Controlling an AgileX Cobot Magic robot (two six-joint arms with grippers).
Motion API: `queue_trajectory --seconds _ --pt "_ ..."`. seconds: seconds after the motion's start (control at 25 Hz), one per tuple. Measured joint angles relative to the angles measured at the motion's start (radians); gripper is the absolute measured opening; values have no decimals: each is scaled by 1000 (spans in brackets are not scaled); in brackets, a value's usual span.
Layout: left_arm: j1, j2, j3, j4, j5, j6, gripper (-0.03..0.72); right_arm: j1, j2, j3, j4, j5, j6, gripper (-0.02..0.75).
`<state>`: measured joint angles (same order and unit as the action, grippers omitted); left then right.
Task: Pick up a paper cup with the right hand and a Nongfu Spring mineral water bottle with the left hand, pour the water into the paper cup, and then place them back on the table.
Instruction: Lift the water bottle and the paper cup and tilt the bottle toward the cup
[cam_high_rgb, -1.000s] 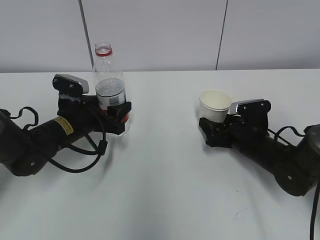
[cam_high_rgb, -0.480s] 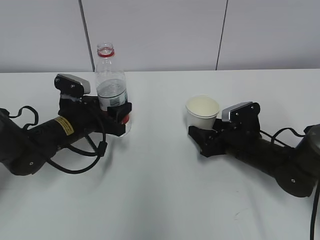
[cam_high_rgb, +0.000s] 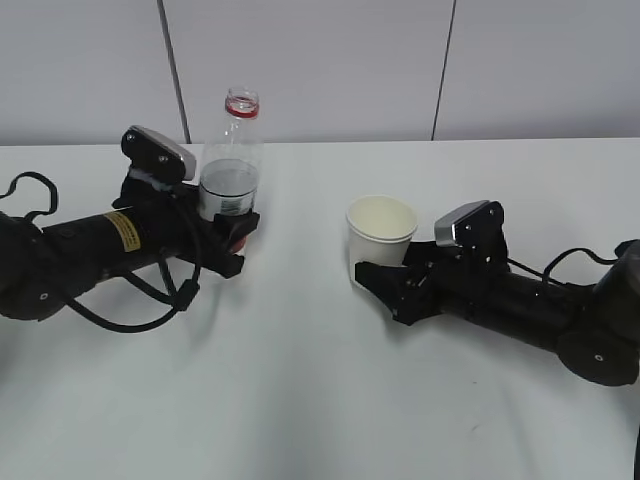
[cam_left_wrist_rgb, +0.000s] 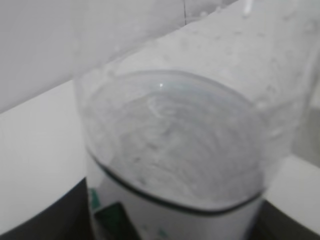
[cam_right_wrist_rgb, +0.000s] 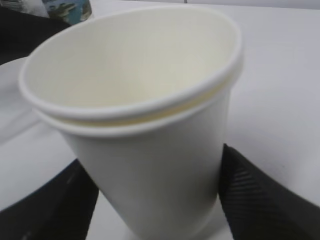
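The Nongfu Spring mineral water bottle (cam_high_rgb: 232, 165) has no cap, only a red neck ring, and leans slightly right. My left gripper (cam_high_rgb: 232, 232) is shut on its lower labelled part, holding it just above the table (cam_high_rgb: 300, 400). Up close, the left wrist view shows the bottle (cam_left_wrist_rgb: 175, 75) with water (cam_left_wrist_rgb: 170, 145) swirling inside and dark fingers at both lower corners. The white paper cup (cam_high_rgb: 381, 230) is empty and upright, and my right gripper (cam_high_rgb: 378, 278) is shut on its base. In the right wrist view the cup (cam_right_wrist_rgb: 145, 100) fills the frame between the black fingers (cam_right_wrist_rgb: 255, 195).
A grey panelled wall (cam_high_rgb: 320, 60) rises behind the table's far edge. Black cables (cam_high_rgb: 150, 300) loop beside the left arm and behind the right arm (cam_high_rgb: 560, 262). The bottle's label (cam_right_wrist_rgb: 67, 9) shows at the top left of the right wrist view.
The right gripper has carried the cup leftward toward the middle. The left gripper has lifted the bottle and shifted it right, and it now leans slightly.
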<state>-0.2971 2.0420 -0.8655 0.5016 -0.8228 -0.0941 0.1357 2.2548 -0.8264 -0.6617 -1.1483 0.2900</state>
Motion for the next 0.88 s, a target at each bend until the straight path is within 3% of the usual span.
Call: queue_trajectory --seconds 0.4,0.88 --pt "0 -82 2 9 89 199 405 0 -6 0 -145 0 72 539" --pt "0 -101 9 8 188 387 405 29 -6 -3 -175 0 96 539"
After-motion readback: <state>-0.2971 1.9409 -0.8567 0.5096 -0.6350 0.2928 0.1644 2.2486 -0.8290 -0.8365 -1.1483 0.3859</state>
